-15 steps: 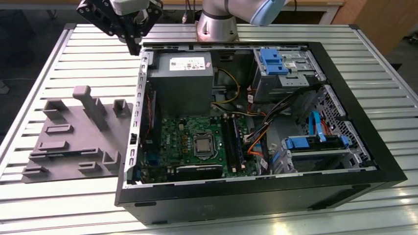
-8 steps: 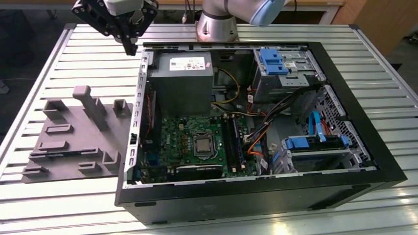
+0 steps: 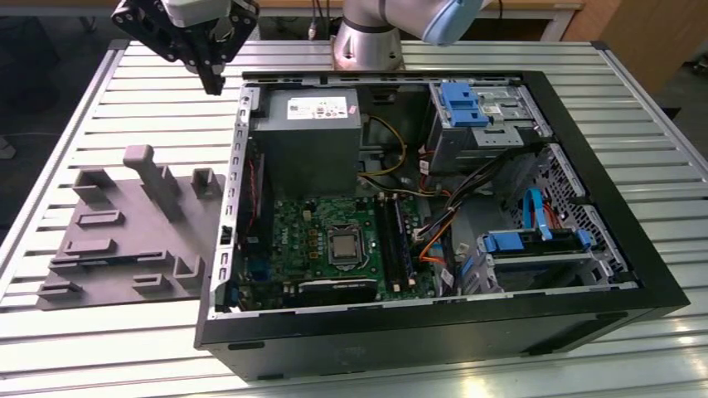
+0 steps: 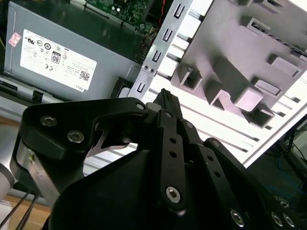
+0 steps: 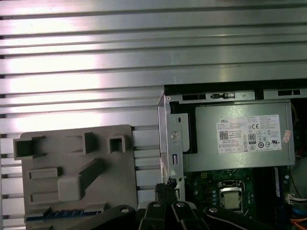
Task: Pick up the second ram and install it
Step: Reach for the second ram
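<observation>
Arm's claw (image 3: 210, 76) closed, empty, hovering over worktop (image 3: 105, 104). Likely second ram (image 5: 62, 213) stands on its long edge in grey fixture (image 3: 128, 232), well apart, at edge farthest from claw, long axis crosswise to line from claw

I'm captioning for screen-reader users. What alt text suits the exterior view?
A robot gripper hangs above a slatted metal table, beside the far corner of an open computer case showing its green motherboard. A grey fixture block with upright posts lies at the exterior view's left.
</observation>
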`<state>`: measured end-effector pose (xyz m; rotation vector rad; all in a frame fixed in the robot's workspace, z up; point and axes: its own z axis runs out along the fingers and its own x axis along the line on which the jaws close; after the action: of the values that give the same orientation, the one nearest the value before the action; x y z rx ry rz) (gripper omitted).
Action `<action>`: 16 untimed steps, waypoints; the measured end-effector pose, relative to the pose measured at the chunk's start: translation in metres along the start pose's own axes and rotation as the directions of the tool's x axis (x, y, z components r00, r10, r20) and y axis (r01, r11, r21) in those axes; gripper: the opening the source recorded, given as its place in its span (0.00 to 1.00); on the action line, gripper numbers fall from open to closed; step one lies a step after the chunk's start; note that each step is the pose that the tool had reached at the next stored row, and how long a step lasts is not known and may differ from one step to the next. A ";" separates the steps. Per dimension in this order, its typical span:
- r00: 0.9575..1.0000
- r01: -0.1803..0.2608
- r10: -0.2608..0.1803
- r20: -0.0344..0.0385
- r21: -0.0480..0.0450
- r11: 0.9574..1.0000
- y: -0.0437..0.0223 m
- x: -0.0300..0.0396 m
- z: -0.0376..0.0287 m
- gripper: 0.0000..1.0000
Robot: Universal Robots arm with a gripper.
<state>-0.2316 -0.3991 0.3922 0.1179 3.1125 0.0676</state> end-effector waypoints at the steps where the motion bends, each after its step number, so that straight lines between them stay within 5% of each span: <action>1: 1.000 0.000 0.000 0.000 0.000 1.000 -0.0001 0.0012 0.0001 0.11; 16: 1.000 0.000 0.000 0.000 0.000 1.000 -0.0022 0.0144 0.0005 0.11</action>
<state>-0.2461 -0.4002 0.3912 0.1180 3.1125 0.0676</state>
